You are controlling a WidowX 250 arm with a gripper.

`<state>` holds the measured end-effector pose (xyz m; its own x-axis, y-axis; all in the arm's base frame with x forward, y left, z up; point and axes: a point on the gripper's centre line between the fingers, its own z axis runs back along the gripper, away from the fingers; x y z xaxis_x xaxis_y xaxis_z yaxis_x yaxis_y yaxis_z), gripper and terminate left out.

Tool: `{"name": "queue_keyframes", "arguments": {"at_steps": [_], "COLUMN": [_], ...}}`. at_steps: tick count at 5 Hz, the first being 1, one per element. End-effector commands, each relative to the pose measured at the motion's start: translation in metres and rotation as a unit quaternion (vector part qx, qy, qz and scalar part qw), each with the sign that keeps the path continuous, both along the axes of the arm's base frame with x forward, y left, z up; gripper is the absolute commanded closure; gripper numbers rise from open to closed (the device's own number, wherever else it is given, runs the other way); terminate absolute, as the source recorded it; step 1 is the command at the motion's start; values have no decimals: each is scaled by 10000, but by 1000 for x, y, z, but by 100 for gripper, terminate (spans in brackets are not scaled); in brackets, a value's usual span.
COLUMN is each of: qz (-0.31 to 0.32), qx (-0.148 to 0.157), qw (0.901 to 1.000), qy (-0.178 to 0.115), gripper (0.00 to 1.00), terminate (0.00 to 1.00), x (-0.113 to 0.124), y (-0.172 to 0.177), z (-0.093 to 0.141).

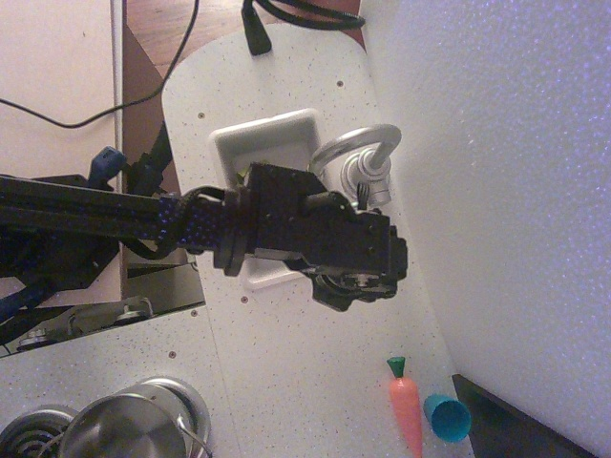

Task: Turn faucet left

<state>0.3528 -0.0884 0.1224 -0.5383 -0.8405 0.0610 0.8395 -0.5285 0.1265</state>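
Seen from overhead, the robot arm (105, 215) reaches in from the left edge of the frame, its black hand (358, 279) hanging at centre, over the lower part of a small white sink (272, 134) set into the speckled white desk (315, 363). The faucet (361, 157), a shiny silver tap with an arched gooseneck spout, stands just right of the sink in the upper middle of the frame, its spout curving out over the basin's right rim and its ribbed base beside the white foam wall (496, 191). The hand sits just below and left of the faucet's base; whether it touches the tap cannot be told from this angle, and its fingers are hidden beneath the wrist housing, so whether it is open or closed cannot be told either.

At lower right a toy carrot (407, 412) lies next to a small turquoise cup (447, 417), well apart from the faucet. A steel pot (129, 429) rests on a burner at lower left.

By this view the task appears to be in its early stage: the hand is near the faucet, and swinging the spout left is judged still to do.
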Motion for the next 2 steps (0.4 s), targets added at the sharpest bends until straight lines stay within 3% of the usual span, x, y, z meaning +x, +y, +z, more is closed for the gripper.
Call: {"name": "queue_keyframes", "arguments": {"at_steps": [1, 2], "qz": [0, 237], "qx": [0, -3], "qw": [10000, 9995], "qy": [0, -204], "gripper": [0, 0], "terminate": [0, 0], "x": [0, 11], "y": [0, 26], "z": [0, 4]}}
